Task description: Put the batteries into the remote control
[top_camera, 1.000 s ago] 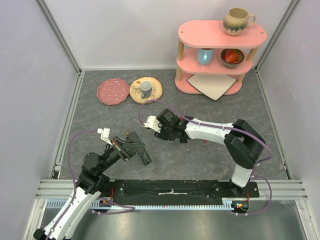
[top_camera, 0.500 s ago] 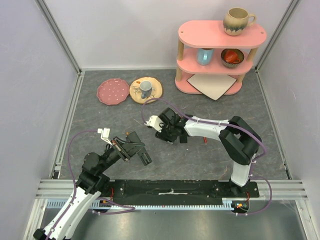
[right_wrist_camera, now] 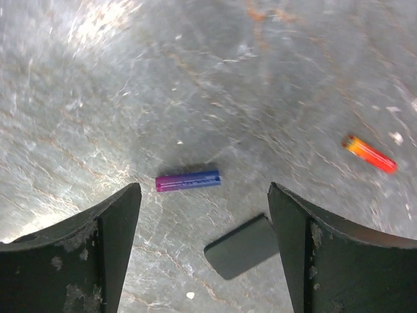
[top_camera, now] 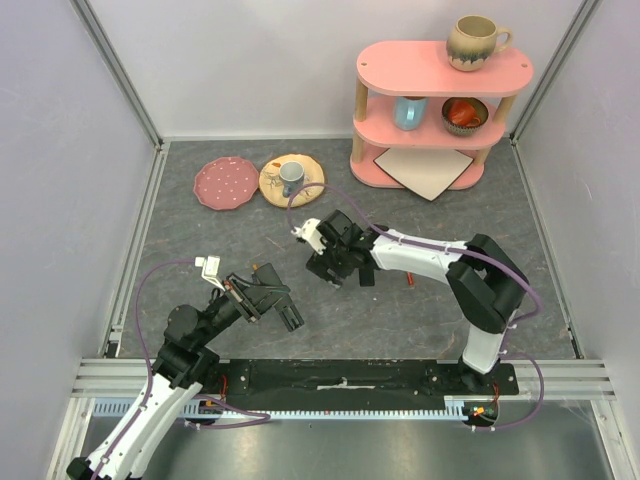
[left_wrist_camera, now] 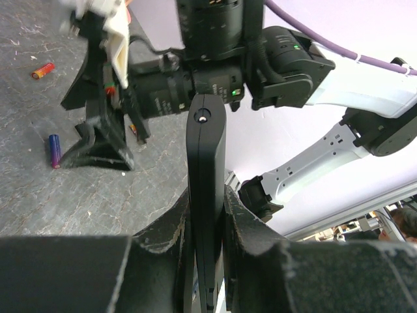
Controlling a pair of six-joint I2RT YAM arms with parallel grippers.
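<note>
Right gripper [right_wrist_camera: 204,215] spread over battery [right_wrist_camera: 188,180], likely light, stiff, rolls: pinch mid-barrel; left gripper [left_wrist_camera: 206,218] clamps remote [left_wrist_camera: 206,163].

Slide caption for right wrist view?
Open right gripper hovers above a blue battery on the grey mat, red-orange battery and dark flat piece nearby.

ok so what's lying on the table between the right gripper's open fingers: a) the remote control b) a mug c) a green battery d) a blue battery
d: the right wrist view shows a blue battery lying flat on the table below the wide-open right gripper, while the remote control is clamped in the left gripper.
</note>
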